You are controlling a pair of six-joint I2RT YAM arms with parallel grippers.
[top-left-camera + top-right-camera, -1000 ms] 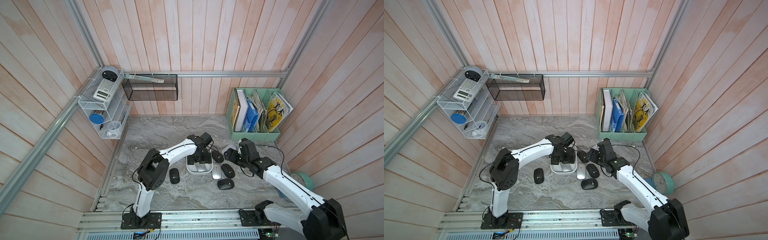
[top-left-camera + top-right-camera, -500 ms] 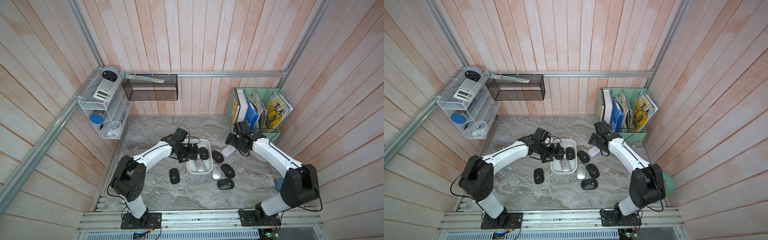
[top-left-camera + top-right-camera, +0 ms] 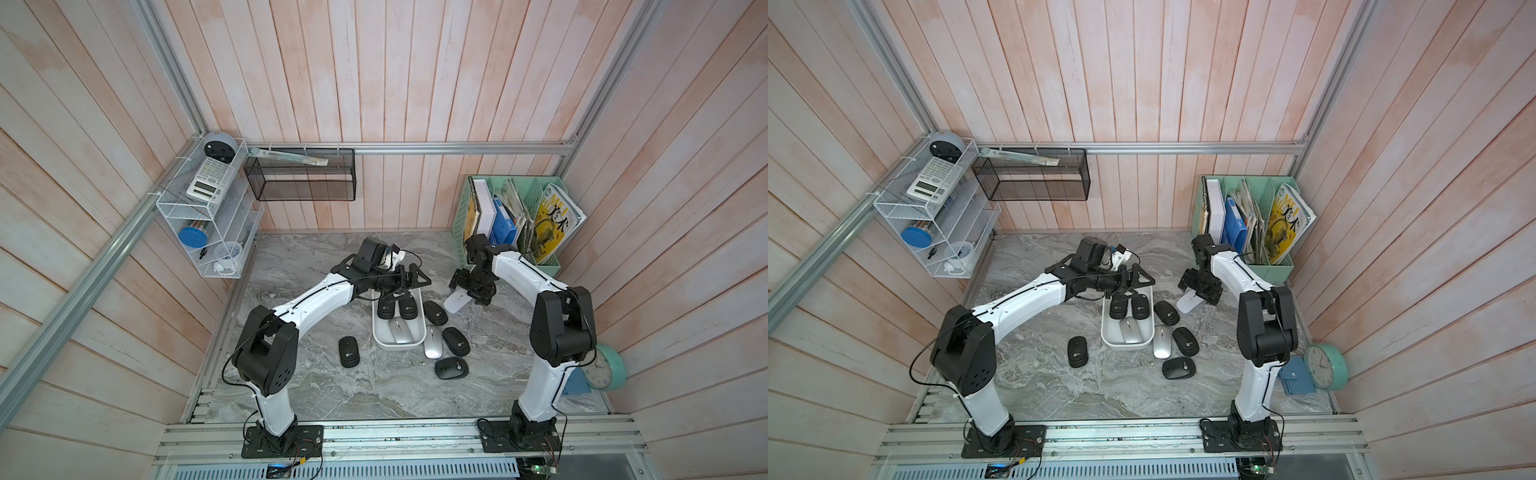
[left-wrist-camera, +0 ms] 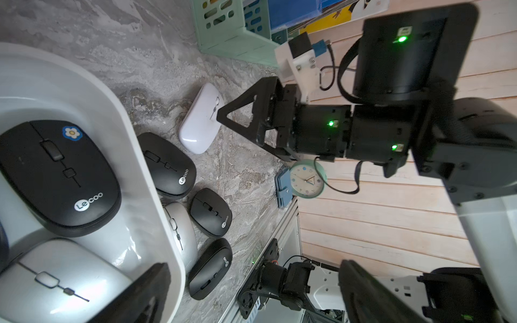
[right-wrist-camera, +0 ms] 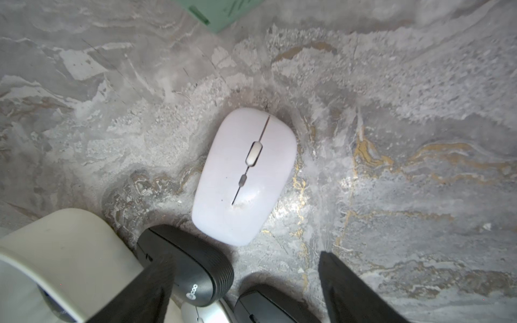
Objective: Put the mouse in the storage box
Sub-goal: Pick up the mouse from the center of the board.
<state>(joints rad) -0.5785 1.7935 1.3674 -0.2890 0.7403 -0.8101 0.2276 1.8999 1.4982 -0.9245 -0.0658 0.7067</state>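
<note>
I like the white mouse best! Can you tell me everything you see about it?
The white mouse is smooth plastic, slim and rounded, with a pale scroll wheel, a small grey button and a dark centre seam. It lies flat, buttons up, on the marble table, outside the storage box, beside a black mouse. Nothing grips it.

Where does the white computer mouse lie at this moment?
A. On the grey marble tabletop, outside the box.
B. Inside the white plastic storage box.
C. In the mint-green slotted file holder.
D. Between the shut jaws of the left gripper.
A: the white computer mouse lies flat on the grey marble tabletop, outside the white plastic storage box, below the open right gripper.
</note>
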